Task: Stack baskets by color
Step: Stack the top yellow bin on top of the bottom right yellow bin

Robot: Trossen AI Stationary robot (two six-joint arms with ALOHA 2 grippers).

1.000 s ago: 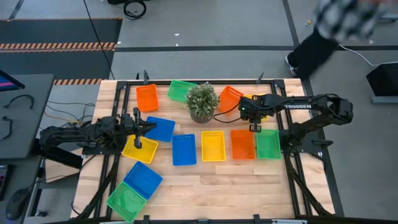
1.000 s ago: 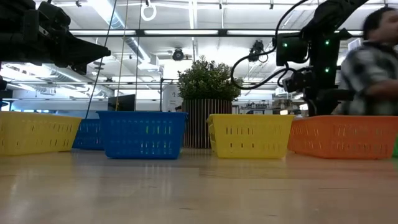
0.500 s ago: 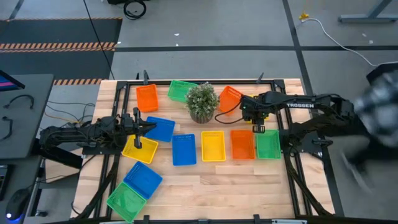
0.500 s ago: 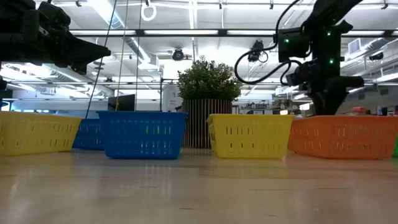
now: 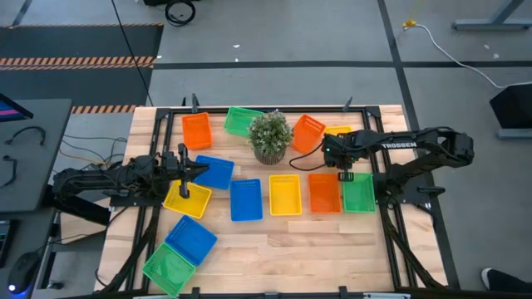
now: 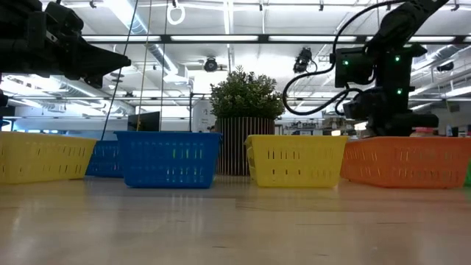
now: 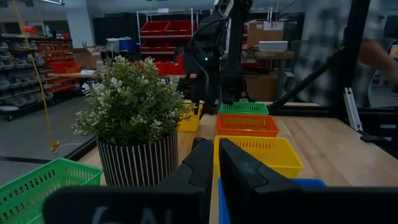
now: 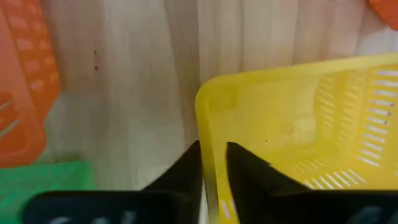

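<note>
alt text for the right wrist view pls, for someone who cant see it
The right gripper is closed on the wall of a yellow basket sitting on the wooden table, one finger inside the rim and one outside. An orange basket and the corner of a green basket lie off to one side.

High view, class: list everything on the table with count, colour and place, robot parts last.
Blue baskets: three, blue, left half of the table.
Green baskets: three, green, far edge, right, near-left corner.
Orange baskets: three, orange, two far, one right.
Yellow baskets: three, yellow, left, middle, far right.
Plant: one, green, far middle.
Left claw: shut, above left yellow basket.
Right claw: shut on far yellow basket rim.
</note>
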